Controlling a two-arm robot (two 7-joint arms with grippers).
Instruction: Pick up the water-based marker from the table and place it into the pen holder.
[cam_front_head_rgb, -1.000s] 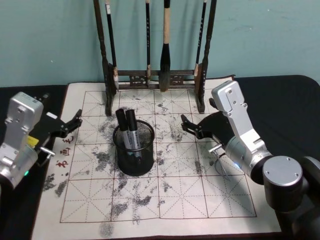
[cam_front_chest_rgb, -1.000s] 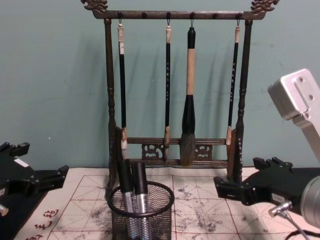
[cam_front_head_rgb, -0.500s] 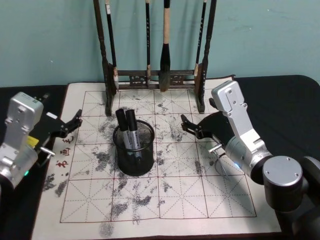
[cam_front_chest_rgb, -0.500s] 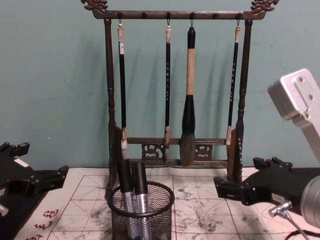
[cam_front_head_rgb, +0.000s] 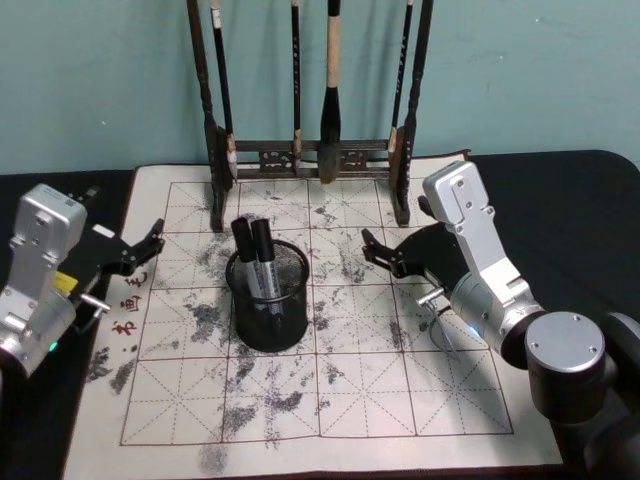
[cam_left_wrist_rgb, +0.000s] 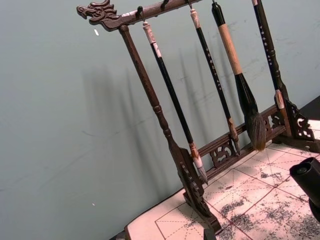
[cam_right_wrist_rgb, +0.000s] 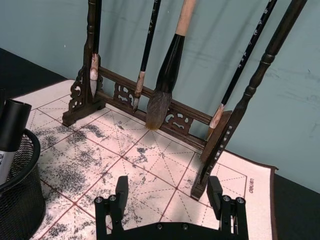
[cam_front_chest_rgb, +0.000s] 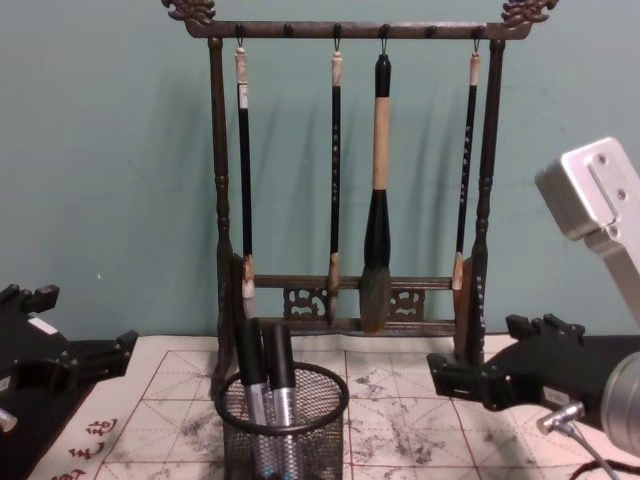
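1. Head view: the pen holder (cam_front_head_rgb: 268, 305), a round black wire-mesh cup, is seen standing upright near the centre of the cream felt mat (cam_front_head_rgb: 320, 400), which is marked with red grid lines and grey ink stains and lies on the dark table (cam_front_head_rgb: 590, 200).
2. Two water-based markers (cam_front_head_rgb: 256, 262) with black caps are held inside the pen holder, leaning slightly toward 11 o'clock, their caps rising above the rim.
3. The left gripper (cam_front_head_rgb: 150, 242) is found at about 9 o'clock of the pen holder, well apart from it, above the mat's left edge; its fingers are spread and nothing is held between them.
4. The right gripper (cam_front_head_rgb: 376, 252) is placed at about 2 o'clock of the pen holder, also apart from it; its two fingers (cam_right_wrist_rgb: 120, 192) are seen parted and empty in the right wrist view.
5. A dark wooden brush rack (cam_front_head_rgb: 310, 160) is set at 12 o'clock of the pen holder, at the mat's far edge, with four calligraphy brushes (cam_front_chest_rgb: 376, 200) hung from its top bar.
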